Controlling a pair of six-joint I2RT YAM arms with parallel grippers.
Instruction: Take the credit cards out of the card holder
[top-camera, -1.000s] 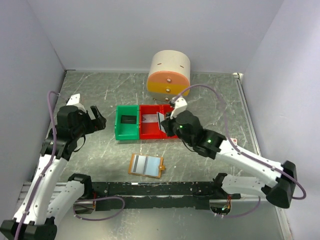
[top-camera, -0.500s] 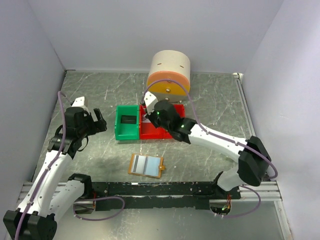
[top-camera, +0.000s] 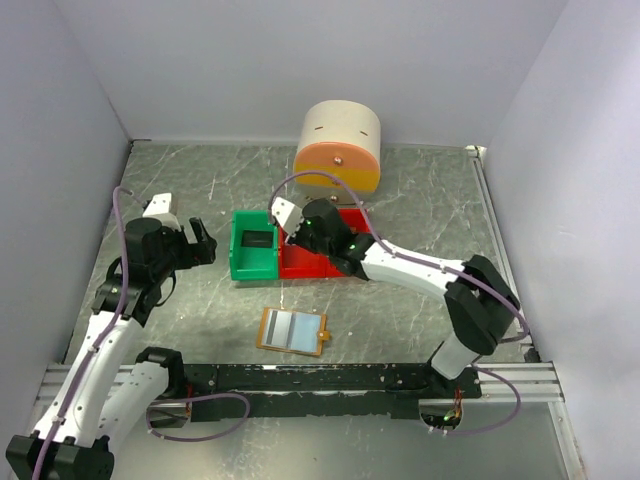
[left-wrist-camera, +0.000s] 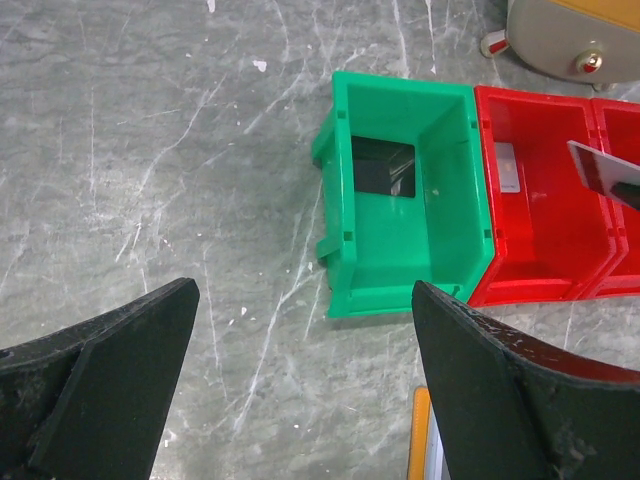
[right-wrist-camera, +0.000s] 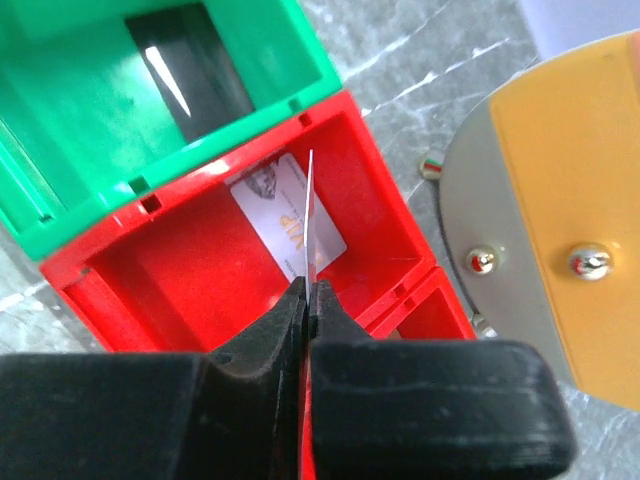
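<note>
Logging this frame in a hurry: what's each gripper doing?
Left gripper: open, empty.
Right gripper: shut on a credit card, over the red bin.

Lab booth: white walls (top-camera: 300, 60) enclose marbled table (top-camera: 430, 200).

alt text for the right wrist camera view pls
The right gripper, shut, pinches a thin card edge-on above a red bin, where a second card lies flat on the floor. A green bin with a dark item inside adjoins it at upper left; a round orange-faced drum sits at right.
</note>
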